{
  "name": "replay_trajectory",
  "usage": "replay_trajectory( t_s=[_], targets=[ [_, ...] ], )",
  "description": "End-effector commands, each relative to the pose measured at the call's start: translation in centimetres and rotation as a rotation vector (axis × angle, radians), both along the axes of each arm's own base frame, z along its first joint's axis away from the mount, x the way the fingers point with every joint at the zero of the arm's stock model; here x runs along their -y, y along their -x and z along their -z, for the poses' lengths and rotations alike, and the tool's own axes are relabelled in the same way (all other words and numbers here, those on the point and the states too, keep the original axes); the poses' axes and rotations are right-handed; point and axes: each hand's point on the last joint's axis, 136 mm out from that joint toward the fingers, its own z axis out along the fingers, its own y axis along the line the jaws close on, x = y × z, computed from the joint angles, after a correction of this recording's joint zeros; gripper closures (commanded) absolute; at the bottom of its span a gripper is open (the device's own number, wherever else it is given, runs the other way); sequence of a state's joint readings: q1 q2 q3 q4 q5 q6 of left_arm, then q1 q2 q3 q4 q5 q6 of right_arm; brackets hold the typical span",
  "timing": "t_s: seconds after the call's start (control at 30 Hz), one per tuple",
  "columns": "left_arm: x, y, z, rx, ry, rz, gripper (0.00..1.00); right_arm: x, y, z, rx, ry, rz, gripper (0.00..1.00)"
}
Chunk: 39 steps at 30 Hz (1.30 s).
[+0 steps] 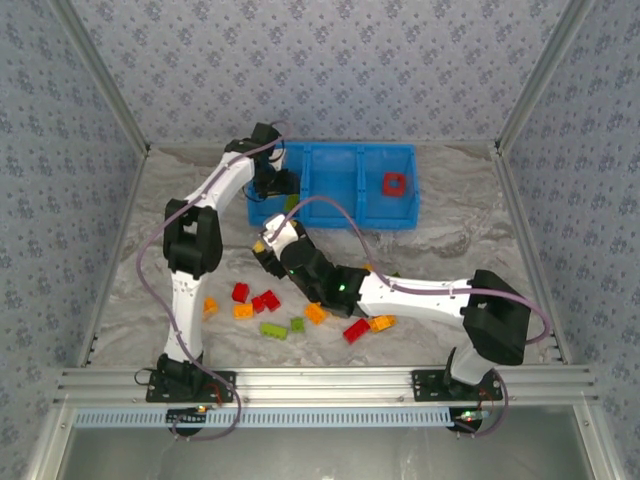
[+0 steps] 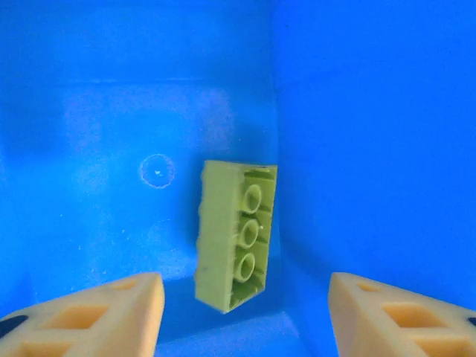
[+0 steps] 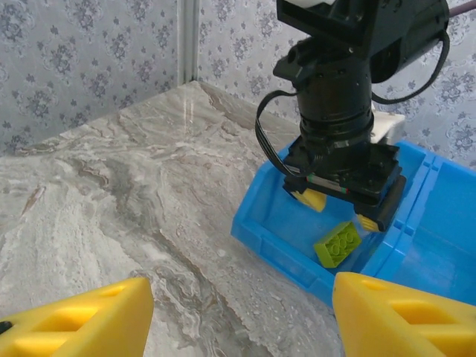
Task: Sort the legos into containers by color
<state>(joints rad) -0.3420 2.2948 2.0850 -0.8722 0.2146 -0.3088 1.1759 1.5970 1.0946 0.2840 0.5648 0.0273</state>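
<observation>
The blue tray (image 1: 330, 190) stands at the back of the table. My left gripper (image 1: 275, 183) hangs open over its left compartment. In the left wrist view its fingers (image 2: 111, 312) stand wide on either side of a lime green lego (image 2: 234, 238), which lies free on the blue floor (image 2: 111, 149) against a wall. The right wrist view shows the same green lego (image 3: 336, 244) under the left gripper (image 3: 341, 210). A red frame lego (image 1: 396, 183) lies in the right compartment. My right gripper (image 1: 264, 245) is open and holds nothing, just in front of the tray (image 3: 272, 250).
Loose legos lie on the marble table near the front: orange (image 1: 210, 306), red (image 1: 240, 291), red (image 1: 265, 301), green (image 1: 273, 329), orange (image 1: 315, 313), red (image 1: 356, 330), orange (image 1: 381, 322). Patterned walls enclose the table.
</observation>
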Motion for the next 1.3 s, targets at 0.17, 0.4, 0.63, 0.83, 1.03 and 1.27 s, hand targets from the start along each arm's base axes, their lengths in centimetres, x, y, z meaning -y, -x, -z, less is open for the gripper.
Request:
replay_trajectory(
  t_s=[0.17, 0.4, 0.63, 0.83, 1.03, 1.27],
  targets=[
    [-1.1, 1.4, -6.5, 0.100, 0.024, -0.053, 0.34, 7.9, 1.5, 1.9, -0.141, 0.131, 0.073, 0.36],
    [-1.6, 7.3, -13.3, 0.236, 0.108, -0.096, 0.35, 14.2, 3.4, 8.7, -0.453, 0.281, -0.054, 0.45],
    [1.5, 20.3, -16.8, 0.333, 0.215, 0.033, 0.32, 15.7, 2.6, 13.6, -0.636, 0.410, -0.072, 0.53],
    [-0.3, 30.7, -16.6, 0.342, 0.312, 0.047, 0.30, 14.2, 1.9, 16.4, -0.719, 0.483, -0.102, 0.54],
    [-3.4, 35.4, -14.4, 0.312, 0.340, 0.014, 0.30, 13.9, 1.6, 18.6, -0.771, 0.554, -0.101, 0.58],
    [-3.5, 35.7, -14.7, 0.323, 0.351, 0.022, 0.30, 13.7, 1.8, 20.0, -0.807, 0.569, -0.110, 0.63]
  ],
)
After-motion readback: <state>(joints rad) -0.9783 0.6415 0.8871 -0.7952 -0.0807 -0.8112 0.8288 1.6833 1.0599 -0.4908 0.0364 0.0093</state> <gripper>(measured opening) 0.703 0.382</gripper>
